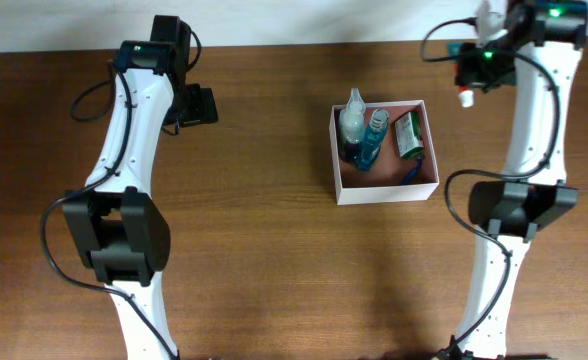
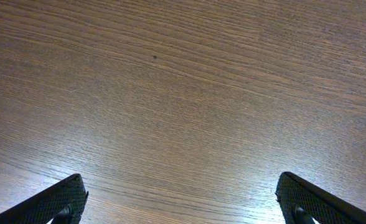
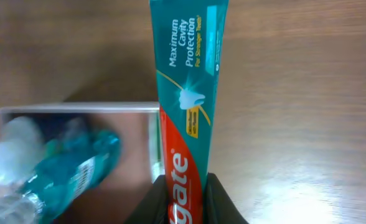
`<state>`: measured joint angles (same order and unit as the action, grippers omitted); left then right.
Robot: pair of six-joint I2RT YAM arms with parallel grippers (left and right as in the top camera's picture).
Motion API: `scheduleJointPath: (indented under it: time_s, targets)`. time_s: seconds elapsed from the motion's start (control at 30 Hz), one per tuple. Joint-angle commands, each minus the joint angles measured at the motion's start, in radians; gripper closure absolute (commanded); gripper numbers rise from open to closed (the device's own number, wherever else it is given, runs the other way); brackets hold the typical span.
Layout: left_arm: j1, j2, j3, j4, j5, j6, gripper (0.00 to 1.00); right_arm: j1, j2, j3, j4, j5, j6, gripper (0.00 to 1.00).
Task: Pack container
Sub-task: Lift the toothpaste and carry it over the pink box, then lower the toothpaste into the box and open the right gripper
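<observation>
- The table (image 1: 274,250) bears the container (image 1: 389,193), which sits at about 2 o'clock from the middle of the overhead view, between the two arms and nearer the right one.
- The container is already part packed. A clear bottle (image 1: 352,120) with a white top lies at its 10 o'clock corner, and a blue bottle (image 1: 374,138) lies just beside it. A green packet (image 1: 407,135) is at 1 o'clock and a small blue item (image 1: 412,172) at 5 o'clock. Bare pinkish floor shows along the 6 o'clock wall, so there looks to be room for more.
- The toothpaste tube (image 3: 189,93) is the piece in hand. It is pinched at its lower end between the fingers of the right gripper (image 3: 188,186), which are closed snugly on it, and its length runs away toward 12 o'clock in the wrist view. From overhead it hangs at about 2 o'clock from the container, near it but outside its walls.
- The left gripper (image 2: 180,180) is spread wide with nothing between its fingers, only bare wood beneath. It sits out at 9 o'clock, well apart from the container.
- Judging by this, most of the packing is done. What remains is to carry the tube toward 8 o'clock, over the wall, and let it go inside. No other loose toiletry shows on the wood from overhead.
</observation>
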<state>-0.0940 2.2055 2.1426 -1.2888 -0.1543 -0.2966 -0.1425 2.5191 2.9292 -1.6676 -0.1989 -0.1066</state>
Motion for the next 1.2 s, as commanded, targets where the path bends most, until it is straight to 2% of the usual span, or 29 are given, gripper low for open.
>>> scheduleJointPath:
  time_s: [0.0,0.3,0.43,0.57,0.7,0.9,1.17]
  targets:
    - [0.003,-0.01,-0.003,0.002,0.0,-0.01,0.01,0.011,-0.026,0.021,-0.031,-0.019,0.034,0.87]
    - [0.003,-0.01,-0.003,0.002,0.0,-0.01,0.01,0.013,-0.146,0.014,-0.032,-0.033,0.09,0.88]
    - [0.003,-0.01,-0.003,0.002,0.0,-0.01,0.01,0.025,-0.24,-0.047,-0.032,-0.112,0.09,0.89]
    - [0.003,-0.01,-0.003,0.002,0.0,-0.01,0.01,0.065,-0.323,-0.175,-0.032,-0.099,0.089,0.9]
    - [0.003,-0.01,-0.003,0.002,0.0,-0.01,0.01,0.111,-0.385,-0.389,-0.031,0.074,0.089,0.88]
    - [0.003,-0.01,-0.003,0.002,0.0,-0.01,0.01,0.115,-0.386,-0.62,-0.01,0.077,0.085,0.88]
    - [0.003,-0.01,-0.003,0.002,0.0,-0.01,0.01,0.117,-0.386,-0.831,0.173,0.075,0.087,0.88]
